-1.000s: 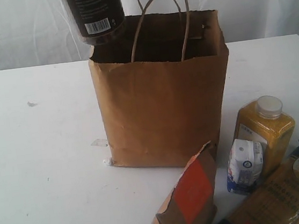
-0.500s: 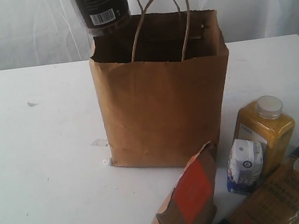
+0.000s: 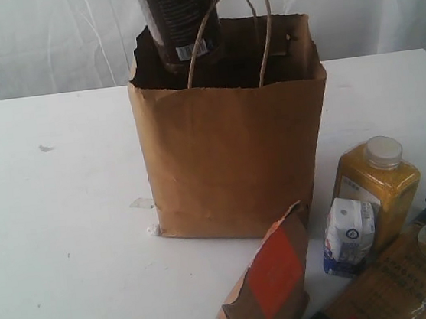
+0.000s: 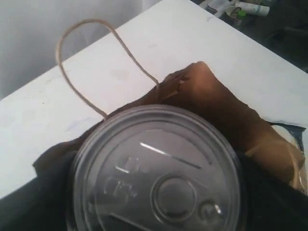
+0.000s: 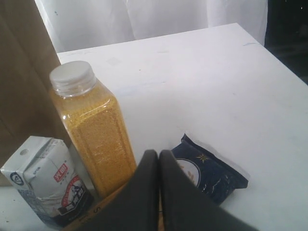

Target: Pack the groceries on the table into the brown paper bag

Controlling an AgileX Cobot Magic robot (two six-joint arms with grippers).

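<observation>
My left gripper hangs high over the far middle of the scene, wrist pointing only slightly down. Its jaws are spread wide and clamped on the dark can, which I hold upright by its upper end with the lid facing my wrist. My fingers show only as dark shapes either side of that lid. My right gripper sits low at the near right, angled down and toward the far side, its two dark fingers pressed flat together with nothing between them.
</observation>
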